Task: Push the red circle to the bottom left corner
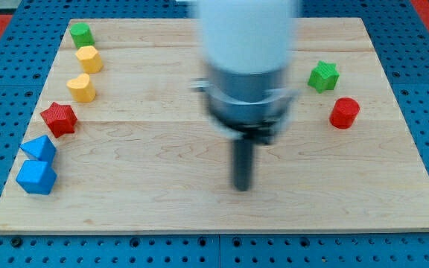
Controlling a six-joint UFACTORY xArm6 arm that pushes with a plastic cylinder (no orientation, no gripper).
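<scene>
Near board's bottom middle — my tip (pixel 242 186), no claw to judge — well left of red circle (pixel 344 112).

My tip (pixel 242 186) near board's bottom middle, red circle (pixel 344 112) well right, green star (pixel 323 76) above

The arm (pixel 248 67) is motion-blurred and cut off at the view's top edge, hiding the board (pixel 162 201) behind it at twelve o'clock. My tip (pixel 242 187) is smeared too, so its exact end is unclear.
</scene>
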